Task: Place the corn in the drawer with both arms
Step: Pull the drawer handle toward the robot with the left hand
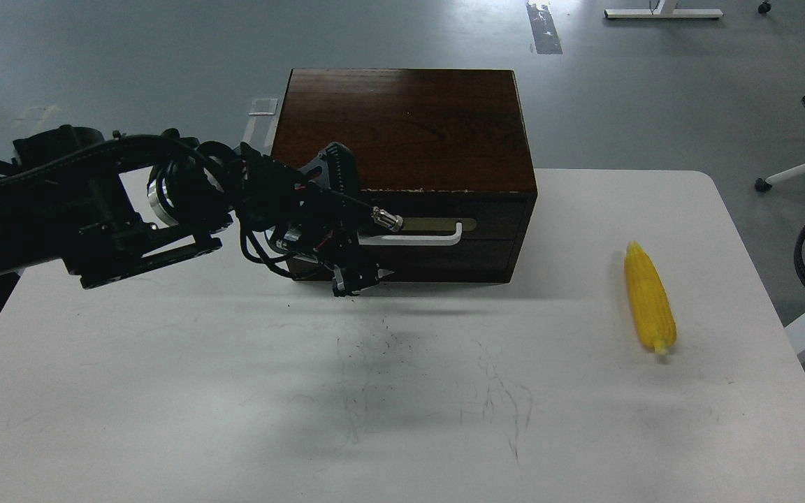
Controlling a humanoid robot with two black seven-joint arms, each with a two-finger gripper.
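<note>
The corn [648, 297], a bright yellow cob, lies on the white table [165, 391] at the right, pointed end away from me. The drawer [493, 237] of the dark brown wooden box [402, 126] is closed, its white bar handle [423, 241] on a tan plate. My left arm reaches in from the left. My left gripper [348, 225] is open at the drawer front, both fingertips below the handle's left end, which it hides. I cannot tell whether it touches the handle. My right gripper is out of view.
A black cable loop [802, 251] hangs at the right edge past the table. Grey scuff marks [437, 391] cover the table's middle. Chair legs and a white stand base stand on the grey floor behind.
</note>
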